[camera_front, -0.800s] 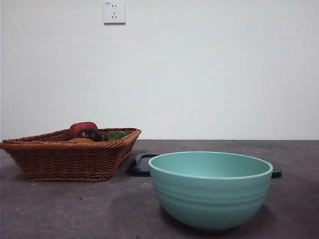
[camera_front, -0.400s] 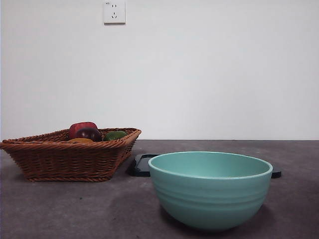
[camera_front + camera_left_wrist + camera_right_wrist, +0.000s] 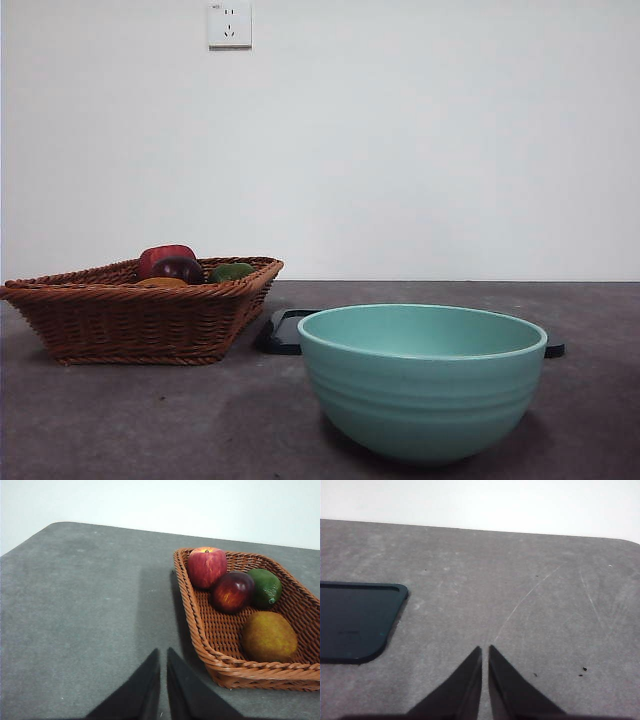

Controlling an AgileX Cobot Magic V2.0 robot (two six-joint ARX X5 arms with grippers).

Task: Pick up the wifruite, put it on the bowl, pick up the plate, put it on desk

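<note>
Wifruite (image 3: 269,636) sits in basket (image 3: 210,645) just ahead-right of left gripper (image 3: 163,652), clenched, empty; right gripper (image 3: 485,650) clenched too, near plate (image 3: 355,622)

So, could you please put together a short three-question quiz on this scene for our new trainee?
1. True or false: the wifruite already lies in the bowl.
2. How many fruits are in the wicker basket? A) two B) three C) four
3. Fill in: the left gripper hangs over the desk beside the basket, its jaws nearly ____.

Key
1. False: it lies in the basket, with the red apple, the dark red fruit and the green fruit.
2. C
3. shut; so are those of the right gripper, near the dark plate.
</note>
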